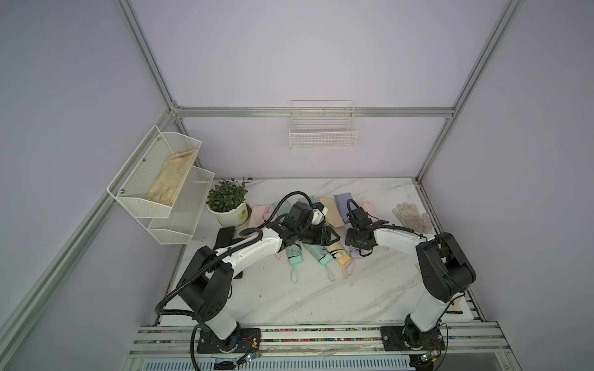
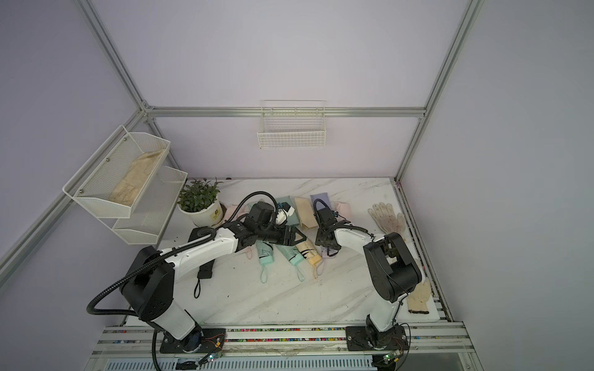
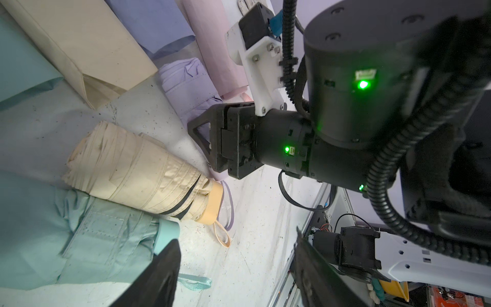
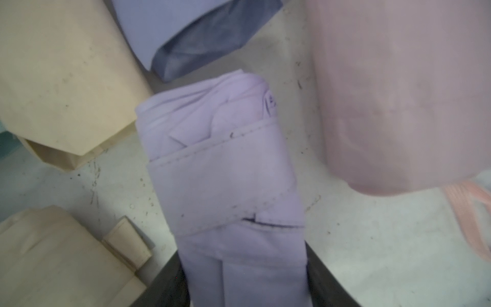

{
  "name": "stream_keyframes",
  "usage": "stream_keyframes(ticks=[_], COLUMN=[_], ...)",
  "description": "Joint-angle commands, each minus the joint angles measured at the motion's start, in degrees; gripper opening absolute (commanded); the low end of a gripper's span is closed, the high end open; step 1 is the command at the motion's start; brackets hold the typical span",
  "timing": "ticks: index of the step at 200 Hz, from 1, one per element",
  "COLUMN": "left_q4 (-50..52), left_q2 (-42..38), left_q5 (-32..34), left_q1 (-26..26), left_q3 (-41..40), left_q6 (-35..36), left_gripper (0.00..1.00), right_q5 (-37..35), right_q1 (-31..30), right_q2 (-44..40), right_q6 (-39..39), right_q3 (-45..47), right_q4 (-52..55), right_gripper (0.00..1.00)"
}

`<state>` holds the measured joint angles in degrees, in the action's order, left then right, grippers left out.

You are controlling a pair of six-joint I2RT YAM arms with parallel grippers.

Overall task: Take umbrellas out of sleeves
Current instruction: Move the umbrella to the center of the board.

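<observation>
My right gripper [image 4: 244, 281] is part open around the lavender umbrella [image 4: 225, 172], with a finger on each side of its lower half. The umbrella lies on the marble table [image 1: 289, 298]. The open mouth of the lavender sleeve [image 4: 191, 32] is just beyond its tip. To one side lies a full pink sleeve [image 4: 398, 93] with a pink loop [image 4: 467, 210] showing at its mouth. My left gripper [image 3: 236, 236] is open and holds nothing, hovering beside a mint umbrella [image 3: 93, 234] and the yellow umbrella [image 3: 138, 170]. In a top view both grippers sit close together, left [image 1: 334, 237] and right [image 1: 352, 244].
Empty yellow sleeve [image 1: 331, 212] and mint sleeve [image 2: 284, 205] lie at the back. A potted plant [image 1: 228, 205] stands back left beside a mesh shelf [image 1: 157, 180] holding beige gloves. A white knit glove [image 1: 413, 218] lies far right. A black umbrella [image 2: 205, 269] lies under my left arm.
</observation>
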<state>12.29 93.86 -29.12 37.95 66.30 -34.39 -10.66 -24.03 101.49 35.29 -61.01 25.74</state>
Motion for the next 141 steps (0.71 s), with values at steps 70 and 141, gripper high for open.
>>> stream_keyframes(ticks=[70,141], left_q4=[0.6,-4.14], left_q2=[-1.55,-4.02], left_q5=[-2.08,-3.39], left_q1=[-2.1,-2.13], left_q3=[0.77,-2.57], left_q6=[3.63,0.95], left_gripper=[0.68,0.68], right_q5=[0.2,-3.33], right_q1=[1.33,7.21], right_q2=[-3.87,-8.28], right_q6=[-0.75,-4.1], right_q3=[-3.47,-5.02], right_q4=[2.47,5.49], right_gripper=[0.81,0.91])
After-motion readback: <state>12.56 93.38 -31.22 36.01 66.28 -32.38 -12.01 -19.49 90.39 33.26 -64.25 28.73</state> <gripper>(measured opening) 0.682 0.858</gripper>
